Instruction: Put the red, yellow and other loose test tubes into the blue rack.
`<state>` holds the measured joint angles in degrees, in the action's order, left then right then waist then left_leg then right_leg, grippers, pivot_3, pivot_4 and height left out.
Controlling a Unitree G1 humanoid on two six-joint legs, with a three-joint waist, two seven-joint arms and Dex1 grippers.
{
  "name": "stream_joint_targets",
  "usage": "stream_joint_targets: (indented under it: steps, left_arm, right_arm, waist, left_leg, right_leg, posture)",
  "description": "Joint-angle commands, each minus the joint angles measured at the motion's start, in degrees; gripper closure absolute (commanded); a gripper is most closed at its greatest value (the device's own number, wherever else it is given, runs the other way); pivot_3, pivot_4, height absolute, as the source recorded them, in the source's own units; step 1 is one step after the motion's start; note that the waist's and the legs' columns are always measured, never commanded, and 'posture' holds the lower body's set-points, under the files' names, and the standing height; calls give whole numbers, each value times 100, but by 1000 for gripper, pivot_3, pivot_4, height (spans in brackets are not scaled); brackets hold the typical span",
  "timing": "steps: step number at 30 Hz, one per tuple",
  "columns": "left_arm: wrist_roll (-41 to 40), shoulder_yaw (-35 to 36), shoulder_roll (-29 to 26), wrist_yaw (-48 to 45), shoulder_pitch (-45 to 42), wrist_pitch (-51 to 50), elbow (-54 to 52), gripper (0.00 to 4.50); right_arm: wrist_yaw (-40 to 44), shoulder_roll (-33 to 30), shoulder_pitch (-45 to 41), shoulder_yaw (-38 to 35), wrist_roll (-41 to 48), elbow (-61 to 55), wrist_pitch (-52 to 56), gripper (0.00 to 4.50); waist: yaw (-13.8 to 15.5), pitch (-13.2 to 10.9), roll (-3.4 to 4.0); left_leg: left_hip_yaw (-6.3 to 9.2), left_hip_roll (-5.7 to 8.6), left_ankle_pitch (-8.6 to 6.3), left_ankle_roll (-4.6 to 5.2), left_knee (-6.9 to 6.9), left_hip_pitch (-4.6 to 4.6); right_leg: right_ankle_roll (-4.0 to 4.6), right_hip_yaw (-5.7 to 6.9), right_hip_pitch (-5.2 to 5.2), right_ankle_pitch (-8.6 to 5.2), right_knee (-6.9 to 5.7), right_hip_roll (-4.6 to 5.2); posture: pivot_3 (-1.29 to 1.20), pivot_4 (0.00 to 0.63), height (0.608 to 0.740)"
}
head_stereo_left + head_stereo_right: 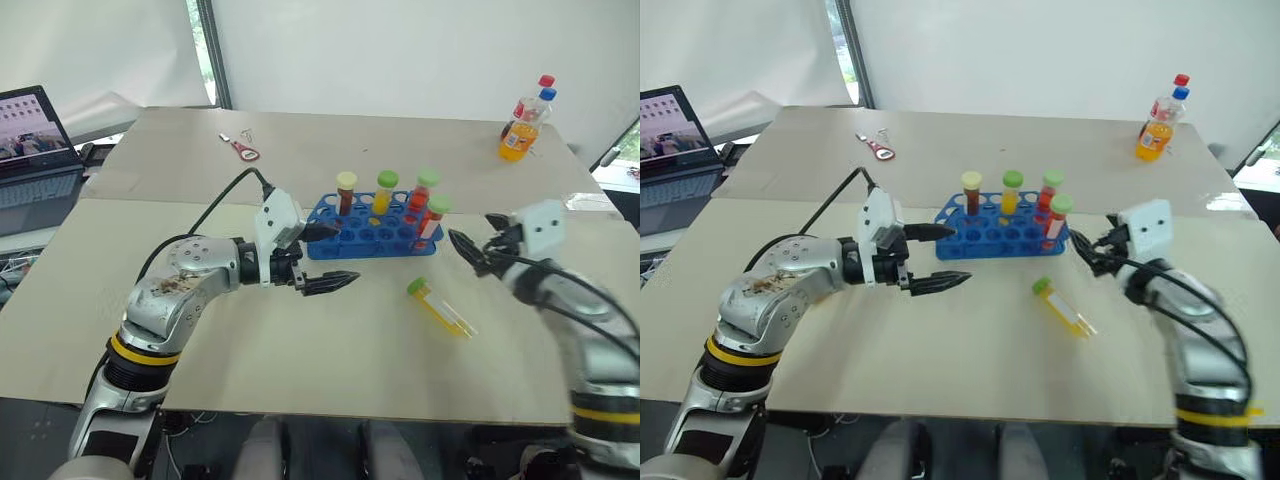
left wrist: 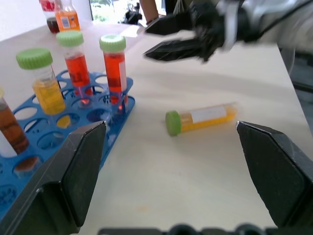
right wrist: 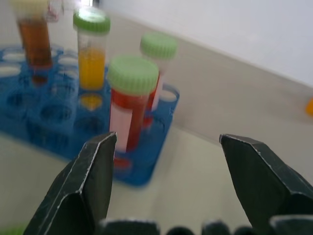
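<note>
One yellow tube (image 1: pixel 441 306) lies flat toward the table's near edge, just off the blue rack's (image 1: pixel 369 234) right corner, cap toward the rack; right gripper (image 1: pixel 472 250) nearest, open, empty; left gripper (image 1: pixel 327 257) likewise open, empty.

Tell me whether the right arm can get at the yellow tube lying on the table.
Probably yes. The yellow tube lies on its side on bare table, apart from the blue rack, just in front of the open right gripper, with nothing between them.
</note>
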<state>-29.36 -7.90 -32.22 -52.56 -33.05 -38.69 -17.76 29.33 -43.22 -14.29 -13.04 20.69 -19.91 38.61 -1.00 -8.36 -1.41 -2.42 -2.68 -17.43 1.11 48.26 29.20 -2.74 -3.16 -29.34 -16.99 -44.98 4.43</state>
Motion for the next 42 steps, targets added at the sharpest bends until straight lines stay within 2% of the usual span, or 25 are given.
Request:
stream_joint_targets:
  steps: [1,3,5,8,13,20,23,27,29,31,35,37,40,42]
  left_arm:
    - [-8,-50,-299,-572,91,361,-167,0]
    - [62,-112,-416,-770,131,508,-118,0]
    - [127,-178,-525,-961,169,675,-91,0]
    - [196,-279,-659,-1222,241,873,-153,0]
    - [281,-390,-701,-1386,393,1060,-303,0]
    - [536,-514,-614,-1307,577,1323,-306,0]
    - [668,-562,-616,-1307,634,1435,-284,0]
    - [753,-584,-597,-1313,663,1497,-260,0]
    - [767,-576,-587,-1311,646,1507,-227,0]
    - [776,-551,-585,-1313,635,1513,-185,0]
    - [648,-288,-598,-1204,653,1394,-41,0]
    - [524,-94,-562,-1099,650,1304,41,0]
    - [383,122,-476,-951,602,1165,150,0]
    - [328,227,-393,-828,573,1120,205,0]
  right_arm:
    - [500,-849,-189,26,737,-827,1760,768]
    - [649,-1132,-399,173,1092,-935,2502,768]
    - [795,-1434,-621,634,1190,-1047,2977,768]
    - [722,-1486,-989,1233,1069,-884,3327,768]
    - [870,-1603,-1628,2193,765,-311,3464,768]
    - [1695,-1668,-2624,3562,378,484,3368,768]
    - [2039,-1667,-2927,3942,234,752,3335,1571]
    - [2380,-1729,-3061,4198,82,853,3242,2944]
    - [2454,-1736,-3044,4146,55,840,3197,3498]
    - [2511,-1725,-3020,4017,52,814,3131,3537]
    - [2618,-1772,-2714,3153,350,306,2804,3538]
    - [2278,-1286,-2366,2304,652,45,2744,3538]
    - [1447,-4,-1680,1065,888,-295,2016,3539]
    - [914,715,-1365,679,786,-466,1437,3539]
  waist:
    - [-18,0,0]
    - [-14,0,0]
    - [7,0,-1]
    - [33,-1,-1]
    - [58,-1,-1]
    - [30,-1,-1]
    - [34,-1,-1]
    - [41,-1,-1]
    - [41,-1,-1]
    - [37,-1,-1]
    - [41,-1,-1]
    - [31,-1,-3]
    - [23,0,-8]
    - [23,0,-7]
  left_leg:
    - [-1,-1,0,0,0,-1]
    - [5,-6,-1,1,0,-7]
    - [7,-5,-1,1,0,-6]
    - [8,-4,-1,2,0,-4]
    - [11,6,-1,2,0,5]
    - [20,6,-2,3,-3,8]
    - [20,6,-2,3,-3,9]
    - [22,7,-2,3,-3,9]
    - [22,7,-2,3,-3,9]
    - [22,7,-2,3,-3,9]
    - [23,7,-2,3,-3,10]
    - [27,7,-2,4,-4,10]
    - [44,4,-2,3,-5,5]
    - [53,5,-2,3,-7,3]
  right_leg:
    - [4,-1,-1,-3,-3,-2]
    - [11,5,7,-7,-3,-6]
    - [11,7,8,-9,-3,-6]
    - [8,8,9,-12,2,-4]
    - [-1,6,11,-16,14,2]
    - [-2,7,8,-17,15,0]
    - [-2,8,8,-17,16,0]
    - [-2,9,9,-17,15,1]
    - [-2,9,9,-17,15,1]
    - [-2,9,8,-17,15,1]
    - [-2,9,6,-17,14,1]
    - [-3,11,6,-17,14,0]
    - [-2,22,20,-17,15,-5]
    - [-3,26,26,-17,13,-6]
  posture:
    - [0,150,662]
    - [0,150,662]
    - [0,150,662]
    - [0,150,662]
    - [0,150,662]
    - [0,150,662]
    - [0,150,662]
    - [0,150,662]
    - [0,150,662]
    - [0,150,662]
    - [0,150,662]
    - [0,150,662]
    - [0,150,662]
    - [0,150,662]
